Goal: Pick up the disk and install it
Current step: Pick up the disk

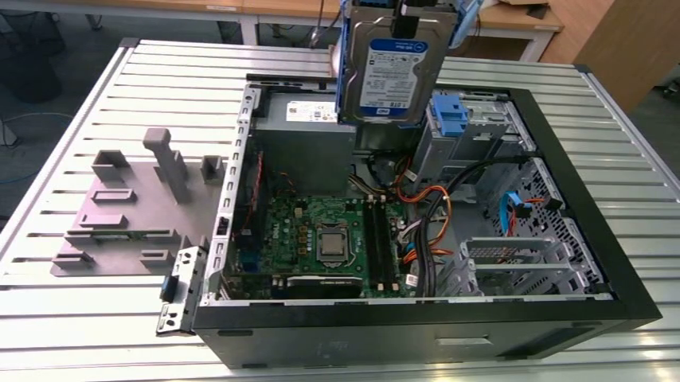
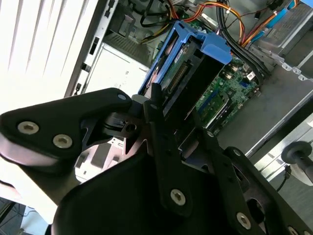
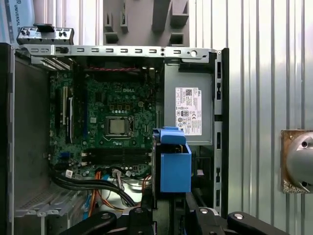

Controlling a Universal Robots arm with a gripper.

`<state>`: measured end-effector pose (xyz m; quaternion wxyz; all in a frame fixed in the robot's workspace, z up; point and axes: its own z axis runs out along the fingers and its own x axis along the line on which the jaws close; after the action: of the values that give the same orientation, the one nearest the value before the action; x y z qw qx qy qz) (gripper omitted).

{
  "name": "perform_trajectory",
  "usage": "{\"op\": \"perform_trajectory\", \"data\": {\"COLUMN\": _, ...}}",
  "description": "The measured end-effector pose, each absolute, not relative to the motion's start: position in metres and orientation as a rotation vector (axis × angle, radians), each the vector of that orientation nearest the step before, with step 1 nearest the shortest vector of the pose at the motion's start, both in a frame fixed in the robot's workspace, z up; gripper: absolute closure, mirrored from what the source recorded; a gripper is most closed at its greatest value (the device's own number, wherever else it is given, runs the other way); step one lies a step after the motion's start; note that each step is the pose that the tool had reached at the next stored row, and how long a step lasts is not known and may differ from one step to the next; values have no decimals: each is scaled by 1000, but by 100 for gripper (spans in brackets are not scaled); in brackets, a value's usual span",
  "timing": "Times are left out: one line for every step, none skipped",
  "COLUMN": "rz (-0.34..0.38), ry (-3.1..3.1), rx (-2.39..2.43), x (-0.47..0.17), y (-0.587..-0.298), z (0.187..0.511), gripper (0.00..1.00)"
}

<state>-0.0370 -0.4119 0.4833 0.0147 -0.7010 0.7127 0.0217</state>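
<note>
Flat silver-metal disk with white-and-blue label and blue plastic bracket [image 1: 388, 76] hung upright, pinched by black gripper [image 1: 408, 24], above open black computer case [image 1: 425, 322].

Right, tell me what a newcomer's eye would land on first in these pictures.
The disk, silver with a blue bracket, hangs in the gripper above the open computer case, at the top of the exterior view. Below it the green motherboard lies bare inside the case, and a grey stand sits on the slatted table at the exterior view's left.
</note>
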Motion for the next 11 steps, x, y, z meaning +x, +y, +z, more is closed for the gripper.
{"op": "perform_trajectory", "data": {"rz": 68, "ry": 2218, "rx": -2182, "x": -37, "y": -414, "z": 483, "gripper": 65}}
{"op": "perform_trajectory", "data": {"rz": 67, "ry": 2218, "rx": -2182, "x": -36, "y": -415, "z": 483, "gripper": 65}}
{"op": "perform_trajectory", "data": {"rz": 67, "ry": 2218, "rx": -2182, "x": -36, "y": -417, "z": 483, "gripper": 65}}
{"op": "perform_trajectory", "data": {"rz": 67, "ry": 2218, "rx": -2182, "x": -36, "y": -418, "z": 483, "gripper": 65}}
{"op": "perform_trajectory", "data": {"rz": 67, "ry": 2218, "rx": -2182, "x": -36, "y": -419, "z": 483, "gripper": 65}}
{"op": "perform_trajectory", "data": {"rz": 67, "ry": 2218, "rx": -2182, "x": -35, "y": -421, "z": 483, "gripper": 65}}
{"op": "perform_trajectory", "data": {"rz": 67, "ry": 2218, "rx": -2182, "x": -35, "y": -422, "z": 483, "gripper": 65}}
{"op": "perform_trajectory", "data": {"rz": 67, "ry": 2218, "rx": -2182, "x": -35, "y": -423, "z": 483, "gripper": 65}}
{"op": "perform_trajectory", "data": {"rz": 67, "ry": 2218, "rx": -2182, "x": -35, "y": -424, "z": 483, "gripper": 65}}
{"op": "perform_trajectory", "data": {"rz": 67, "ry": 2218, "rx": -2182, "x": -35, "y": -425, "z": 483, "gripper": 65}}
{"op": "perform_trajectory", "data": {"rz": 68, "ry": 2218, "rx": -2182, "x": -35, "y": -426, "z": 483, "gripper": 65}}
